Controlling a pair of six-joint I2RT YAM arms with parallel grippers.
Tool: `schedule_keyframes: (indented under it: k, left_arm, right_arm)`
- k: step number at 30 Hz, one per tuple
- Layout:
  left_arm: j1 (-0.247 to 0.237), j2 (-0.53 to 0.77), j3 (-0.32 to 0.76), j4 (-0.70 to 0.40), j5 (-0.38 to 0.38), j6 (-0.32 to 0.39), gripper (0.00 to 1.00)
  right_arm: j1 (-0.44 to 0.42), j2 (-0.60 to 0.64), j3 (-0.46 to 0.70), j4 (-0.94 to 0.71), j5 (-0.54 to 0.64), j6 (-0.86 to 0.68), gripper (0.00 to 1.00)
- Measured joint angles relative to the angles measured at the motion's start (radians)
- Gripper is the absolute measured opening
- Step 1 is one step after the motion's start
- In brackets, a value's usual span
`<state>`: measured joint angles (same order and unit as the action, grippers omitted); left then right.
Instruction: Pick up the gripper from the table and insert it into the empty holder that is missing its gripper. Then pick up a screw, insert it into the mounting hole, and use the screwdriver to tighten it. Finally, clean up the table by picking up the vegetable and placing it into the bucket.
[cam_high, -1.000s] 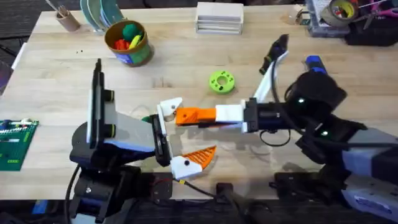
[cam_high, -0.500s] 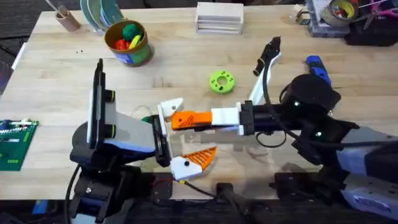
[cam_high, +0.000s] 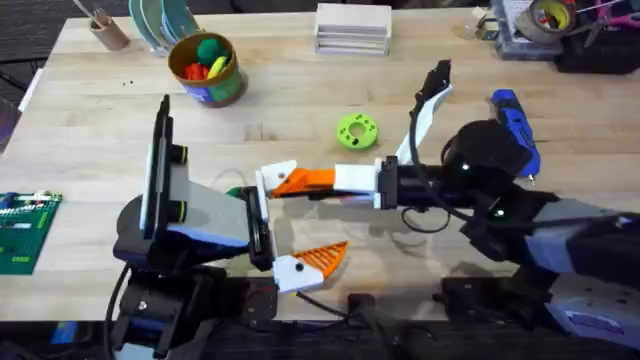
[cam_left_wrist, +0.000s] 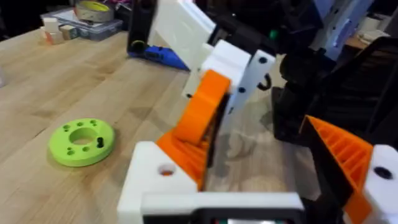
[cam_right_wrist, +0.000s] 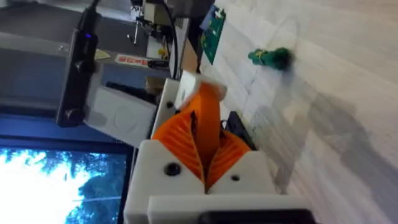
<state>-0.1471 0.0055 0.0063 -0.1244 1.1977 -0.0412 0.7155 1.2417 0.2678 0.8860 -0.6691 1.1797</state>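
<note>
The right gripper is extended across the middle of the wooden table, its pads pressed together on the small orange gripper piece, which is held against the white holder of the left gripper. The left gripper's fingers are spread wide, with nothing between them but the piece set against one. The mounting hole is seen unfilled. The blue screwdriver lies beyond the right arm. The dark-green vegetable rests on the table near the holder. The bucket stands at the far left, with the lime-green disc well apart from it.
</note>
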Motion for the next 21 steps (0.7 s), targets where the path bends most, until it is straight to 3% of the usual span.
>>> schedule_keyframes:
  k: [6,15,21]
  left_arm:
    - [0.014,0.0,-0.002,0.001,-0.005,0.001,0.993]
    - [0.058,0.0,-0.003,0.017,-0.121,-0.006,0.993]
    - [0.063,0.0,-0.003,0.022,-0.167,-0.018,0.993]
  right_arm:
    - [0.002,0.102,0.041,0.072,0.0,0.002,0.009]
    - [0.025,0.27,0.198,0.068,-0.001,-0.02,0.008]
    - [0.034,0.337,0.265,0.067,0.004,-0.036,0.008]
